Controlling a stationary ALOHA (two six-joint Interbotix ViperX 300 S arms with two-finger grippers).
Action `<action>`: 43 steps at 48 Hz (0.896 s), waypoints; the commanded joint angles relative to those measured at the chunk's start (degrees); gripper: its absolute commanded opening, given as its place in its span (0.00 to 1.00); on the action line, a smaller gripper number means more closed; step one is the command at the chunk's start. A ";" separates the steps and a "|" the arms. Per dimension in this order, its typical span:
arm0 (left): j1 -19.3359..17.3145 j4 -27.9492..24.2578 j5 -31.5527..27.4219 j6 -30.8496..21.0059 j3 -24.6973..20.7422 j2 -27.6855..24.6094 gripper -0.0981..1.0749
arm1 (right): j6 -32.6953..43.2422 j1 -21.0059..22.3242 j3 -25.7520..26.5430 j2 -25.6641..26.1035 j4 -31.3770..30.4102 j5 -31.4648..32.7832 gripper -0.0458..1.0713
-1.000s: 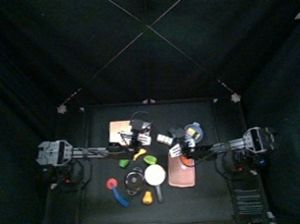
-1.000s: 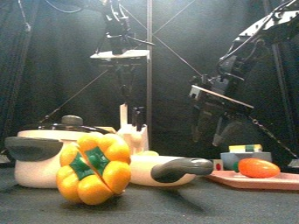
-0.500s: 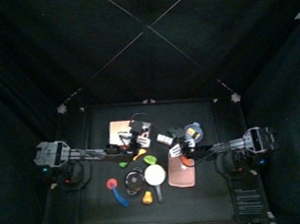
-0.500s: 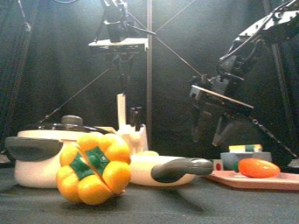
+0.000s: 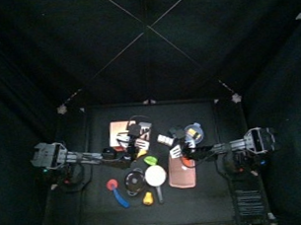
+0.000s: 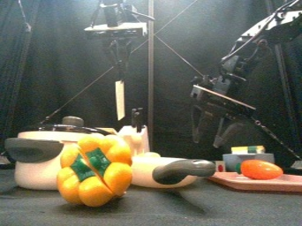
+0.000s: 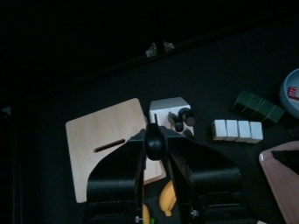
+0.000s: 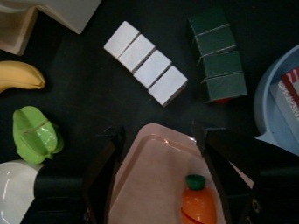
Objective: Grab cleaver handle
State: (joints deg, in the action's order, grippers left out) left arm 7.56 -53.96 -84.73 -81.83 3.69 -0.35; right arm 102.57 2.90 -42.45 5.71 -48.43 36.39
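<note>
Lifted higher than a second ago, the left claw (image 6: pixel 118 55) pinches the cleaver handle (image 6: pixel 117 69), its flat blade (image 6: pixel 119 99) hanging above the tabletop (image 6: pixel 177 207). Right claw (image 8: pixel 158 171) hovers spread over a pink tray (image 8: pixel 152 175).

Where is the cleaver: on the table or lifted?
Lifted. In the front view the cleaver hangs from the left tool, clear above the table.

Pepper (image 6: pixel 92 168) front left; tray (image 6: pixel 253 181) right; pot (image 6: pixel 56 146) behind pepper
</note>
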 commanded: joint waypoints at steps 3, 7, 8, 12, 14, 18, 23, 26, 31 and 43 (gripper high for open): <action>1.58 -1.14 -1.05 0.09 -1.76 2.20 0.57 | 0.00 0.18 0.62 0.88 0.18 -0.18 0.88; 2.11 -1.93 -1.49 0.09 -1.49 2.64 0.57 | 0.00 0.18 0.79 0.97 0.26 -0.18 0.88; 2.20 -2.02 -1.58 0.09 -1.49 2.72 0.57 | 0.00 0.18 0.88 0.97 0.26 -0.18 0.88; 2.20 -2.11 -1.58 0.09 -1.49 2.64 0.57 | 0.00 0.09 0.88 0.97 0.18 -0.18 0.88; 2.20 -2.11 -1.67 0.09 -1.49 2.72 0.57 | 0.00 0.09 0.79 0.97 0.26 -0.18 0.88; 2.20 -2.11 -1.58 0.09 -1.49 2.72 0.57 | 0.00 0.09 0.62 0.97 0.26 -0.18 0.88; 2.20 -2.11 -1.58 0.09 -1.49 2.72 0.57 | 0.00 0.18 0.44 0.88 0.18 -0.18 0.88; 2.20 -2.11 -1.58 0.18 -1.76 2.81 0.57 | 0.00 0.18 0.44 0.97 0.18 -0.18 0.88; 2.20 -2.11 -1.58 0.26 -1.67 2.81 0.57 | -0.18 0.35 0.44 0.88 0.26 -0.18 0.88; 2.20 -2.11 -1.58 0.18 -1.32 2.72 0.57 | -0.26 0.35 0.44 0.97 0.18 -0.18 0.88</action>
State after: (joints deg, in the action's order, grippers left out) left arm 9.84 -55.46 -86.13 -81.65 3.60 1.23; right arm 102.39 2.90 -42.54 5.80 -48.08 36.30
